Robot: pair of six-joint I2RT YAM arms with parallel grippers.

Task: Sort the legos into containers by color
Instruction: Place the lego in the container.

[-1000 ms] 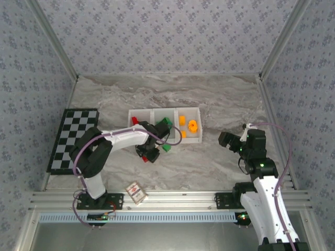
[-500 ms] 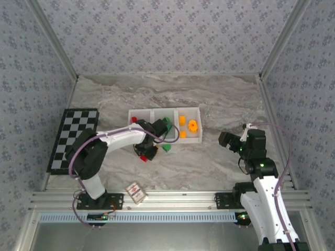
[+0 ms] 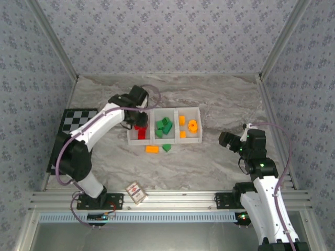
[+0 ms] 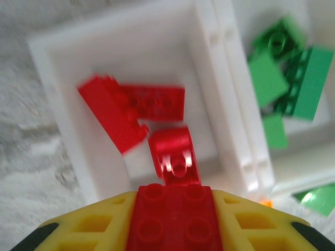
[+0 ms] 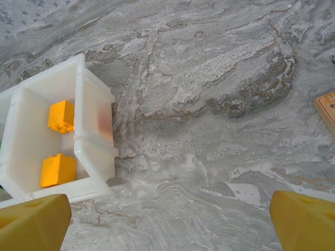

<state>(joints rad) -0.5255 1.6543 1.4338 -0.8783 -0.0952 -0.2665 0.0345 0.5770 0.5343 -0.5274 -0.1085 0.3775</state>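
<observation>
My left gripper point(image 3: 137, 121) hangs over the left bin of the white tray point(image 3: 164, 109), shut on a red brick point(image 4: 174, 214) held between its yellow fingers point(image 4: 84, 230). Below it in that bin lie two red bricks point(image 4: 131, 107) and a curved red piece point(image 4: 175, 151). Green bricks point(image 3: 164, 127) fill the middle bin. The right bin holds orange bricks point(image 5: 61, 116) and an orange ring point(image 3: 192, 125). An orange brick point(image 3: 152, 149) and a green brick point(image 3: 166, 148) lie on the table in front of the tray. My right gripper point(image 3: 226, 140) stands open to the right of the tray, holding nothing.
A checkerboard point(image 3: 70, 133) lies at the left edge, partly under my left arm. A small red-patterned card point(image 3: 135, 191) sits near the front rail. Bare marble stretches between the tray and my right gripper point(image 5: 170, 230).
My left arm has swung from the table in front of the tray up and back to above the left bin, carrying the red brick. The right arm has stayed still.
</observation>
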